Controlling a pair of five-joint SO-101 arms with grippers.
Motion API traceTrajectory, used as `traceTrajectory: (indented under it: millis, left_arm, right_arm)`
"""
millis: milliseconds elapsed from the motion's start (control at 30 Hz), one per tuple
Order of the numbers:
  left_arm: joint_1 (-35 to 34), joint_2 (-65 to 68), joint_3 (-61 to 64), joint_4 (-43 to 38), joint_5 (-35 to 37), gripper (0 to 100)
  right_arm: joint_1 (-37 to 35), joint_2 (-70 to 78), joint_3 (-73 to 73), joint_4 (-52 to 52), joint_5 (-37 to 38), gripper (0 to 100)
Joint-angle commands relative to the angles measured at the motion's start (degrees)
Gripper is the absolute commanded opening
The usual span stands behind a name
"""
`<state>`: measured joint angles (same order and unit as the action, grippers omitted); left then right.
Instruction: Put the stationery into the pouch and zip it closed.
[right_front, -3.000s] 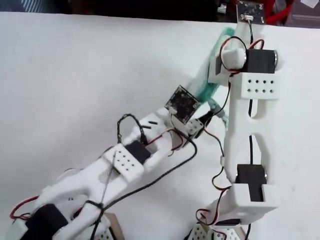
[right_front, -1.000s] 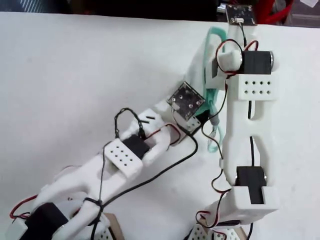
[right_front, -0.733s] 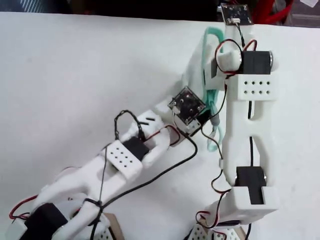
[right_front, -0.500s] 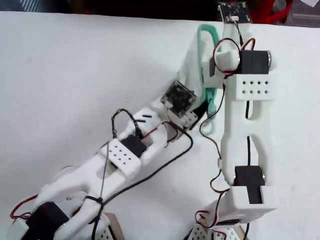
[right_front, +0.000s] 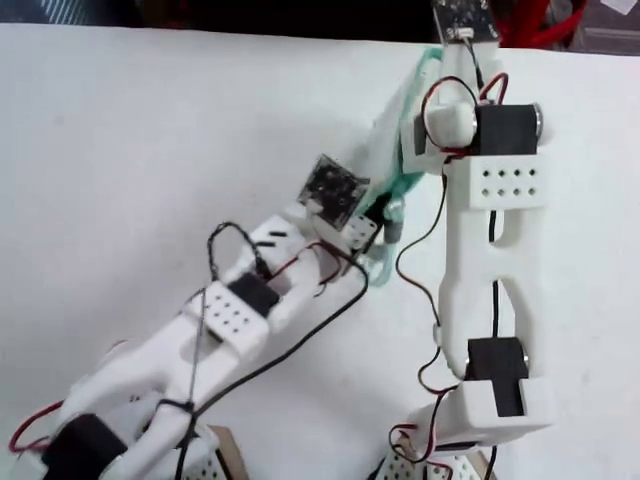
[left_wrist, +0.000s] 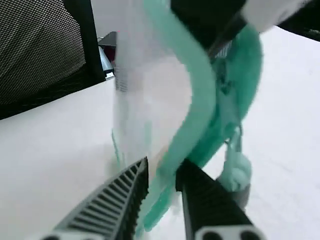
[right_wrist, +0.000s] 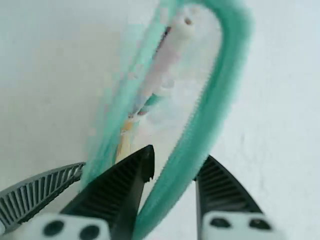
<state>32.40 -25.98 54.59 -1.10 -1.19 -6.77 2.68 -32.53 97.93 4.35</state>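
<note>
Pinching the teal rim of the pouch (right_wrist: 222, 85) with the left gripper (left_wrist: 162, 170), nipping that same rim with the right gripper (right_wrist: 176, 157), stationery (right_wrist: 167, 55) inside.

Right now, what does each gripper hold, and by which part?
The left gripper and right gripper each clamp the pouch by its teal zipper edge.
</note>
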Motion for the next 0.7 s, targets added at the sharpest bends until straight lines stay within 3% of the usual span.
traceTrajectory:
  millis: [0,233,533,667]
  left_arm:
    - [-0.8,-9.6,2.2,-2.4,0.6,11]
    - [0.0,-19.6,7.6,-2.4,0.6,11]
    - [3.2,-14.7,7.7,-4.7,0.7,15]
    - [6.8,-14.3,9.2,-4.5,0.5,13]
  right_arm:
    - [-0.7,-3.3,-4.0,0.5,-2.4,11.5]
    - [-2.8,-0.8,-3.8,0.5,-2.9,11.2]
    - [-3.6,-6.5,-3.7,0.6,-7.2,11.0]
    - [-3.6,-5.8,-3.7,0.6,-6.9,2.4]
